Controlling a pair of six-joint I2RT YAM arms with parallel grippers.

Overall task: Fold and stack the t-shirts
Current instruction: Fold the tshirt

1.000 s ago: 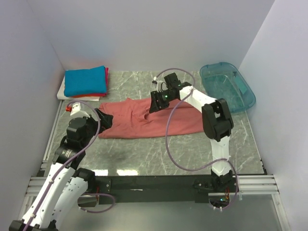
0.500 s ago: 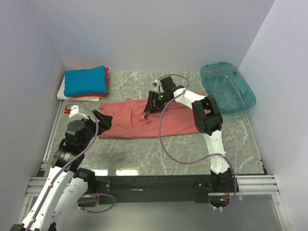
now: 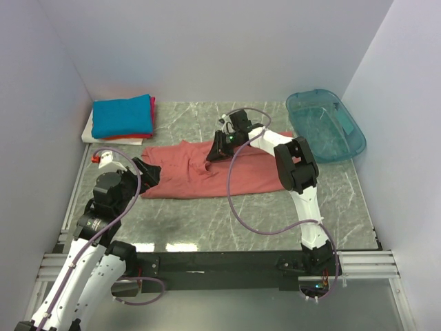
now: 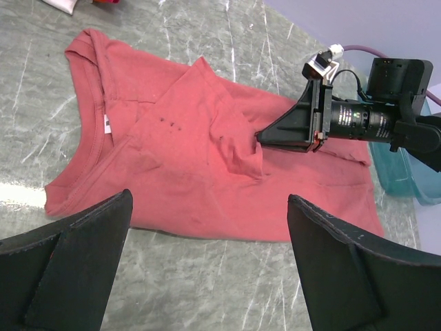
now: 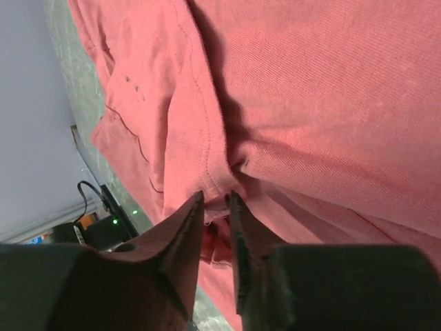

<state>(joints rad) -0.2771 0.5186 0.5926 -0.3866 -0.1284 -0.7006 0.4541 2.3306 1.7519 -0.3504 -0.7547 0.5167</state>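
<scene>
On the table (image 3: 207,221), my right gripper (image 3: 211,154) pinches a raised fold of the pink shirt (image 3: 186,181); my left gripper (image 3: 147,169) hangs wide open at its nine o'clock end.

The left arm (image 3: 96,214) is leaning from its base toward one o'clock, with the left gripper (image 3: 147,169) holding its jaws spread wide on nothing. The right arm (image 3: 306,200) is standing toward twelve o'clock, its forearm pointing toward ten. The right gripper (image 5: 215,198) is angling toward eight o'clock and pinching a fold of the salmon-pink t-shirt (image 5: 324,103).
</scene>
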